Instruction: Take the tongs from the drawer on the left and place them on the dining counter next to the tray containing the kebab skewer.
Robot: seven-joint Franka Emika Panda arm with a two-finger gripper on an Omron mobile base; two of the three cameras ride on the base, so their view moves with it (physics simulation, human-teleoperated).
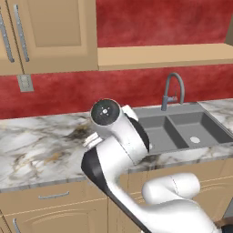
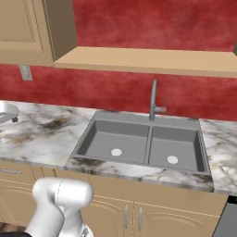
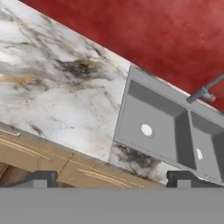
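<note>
Hand view has the gripper with its two dark fingertips spread wide apart, nothing between them, hanging over the marble worktop beside the grey sink. The drawer sits closed under the worktop at left, so the tongs are presumably inside, unseen. Likely light, stiff, slick metal; best pinched across both arms near mid-length.
</note>
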